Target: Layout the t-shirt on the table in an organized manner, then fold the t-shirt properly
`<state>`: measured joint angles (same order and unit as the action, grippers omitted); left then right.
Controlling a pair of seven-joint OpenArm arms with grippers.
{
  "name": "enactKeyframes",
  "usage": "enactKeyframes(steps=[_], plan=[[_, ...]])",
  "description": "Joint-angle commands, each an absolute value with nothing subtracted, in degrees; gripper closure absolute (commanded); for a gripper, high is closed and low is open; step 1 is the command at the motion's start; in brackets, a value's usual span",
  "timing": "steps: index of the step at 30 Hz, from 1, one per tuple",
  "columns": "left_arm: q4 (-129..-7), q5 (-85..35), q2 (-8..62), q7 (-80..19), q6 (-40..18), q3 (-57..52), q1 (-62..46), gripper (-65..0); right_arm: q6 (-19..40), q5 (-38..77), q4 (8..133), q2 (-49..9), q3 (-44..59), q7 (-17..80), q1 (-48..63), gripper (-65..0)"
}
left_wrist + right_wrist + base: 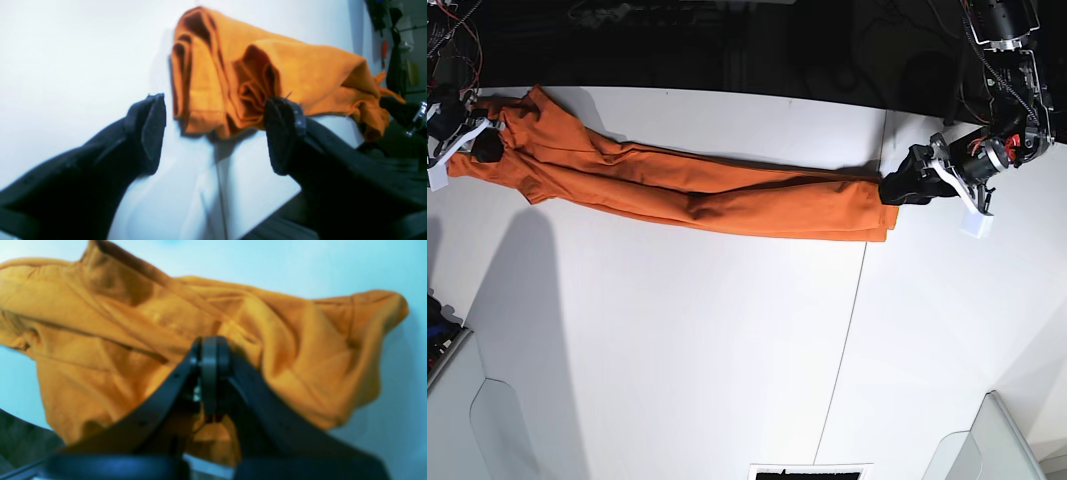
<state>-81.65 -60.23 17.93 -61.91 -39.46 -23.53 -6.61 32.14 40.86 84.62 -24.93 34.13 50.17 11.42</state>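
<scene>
Left gripper (213, 133) stands with its two black fingers spread wide and nothing between them, poised just off the bunched end of the t-shirt (717, 195). At the opposite end of the cloth, the right gripper (209, 373) has its jaws pressed together over orange fabric; in the wrist view the pads meet with cloth gathered around them, and it appears to pinch a fold there.

One orange t-shirt lies pulled into a long narrow band across the far part of the table (677, 350), running from the far-left corner to just past the thin dark seam (852, 330). Its left end sits close to the table's back and side edges; its right end stops well clear of the back edge.

Two arms are in view, one at each end of the shirt. Nearly all of the white tabletop on the near side of the cloth lies open, on both sides of the single seam.
</scene>
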Motion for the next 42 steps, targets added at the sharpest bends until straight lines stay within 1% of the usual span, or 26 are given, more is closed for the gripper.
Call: enactKeyframes(steps=[1, 10, 15, 17, 20, 26, 31, 42], plan=[[-82.54, -60.97, 18.72, -60.45, -40.00, -23.11, -5.34, -47.6, 32.36, 40.97, 85.27, -26.15, 34.46, 49.47, 10.98, 0.0], [-82.54, -61.21, 18.94, -60.69, -40.00, -22.74, -1.85, -47.6, 32.36, 40.93, 85.27, -26.15, 34.46, 49.74, 11.00, 0.0], [-82.54, -68.82, 19.25, -68.90, -40.00, -22.72, 0.01, -47.6, 32.36, 40.91, 85.27, -26.15, 34.46, 49.76, 11.03, 0.0], [-82.54, -71.13, 19.33, -70.65, -40.00, -22.72, -0.05, -47.6, 32.36, 40.91, 85.27, -26.17, 34.46, 49.76, 11.00, 0.0], [-82.54, -71.16, 19.33, -71.24, -40.00, -22.55, -0.14, -47.6, 32.36, 40.88, 85.27, -26.15, 34.46, 49.80, 11.03, 0.0], [-82.54, -60.60, 19.33, -65.10, -40.00, -18.81, -0.16, -47.6, 32.36, 40.97, 85.27, -26.15, 34.41, 49.93, 11.00, 0.0], [-82.54, -53.95, 18.70, -61.17, -40.00, -18.31, -0.19, -47.6, 32.36, 40.93, 85.27, -26.15, 34.41, 49.95, 11.00, 0.0], [-82.54, -45.45, 17.63, -56.31, -40.00, -16.51, -0.16, -47.6, 32.36, 41.41, 85.27, -26.15, 34.41, 49.93, 11.00, 0.0]])
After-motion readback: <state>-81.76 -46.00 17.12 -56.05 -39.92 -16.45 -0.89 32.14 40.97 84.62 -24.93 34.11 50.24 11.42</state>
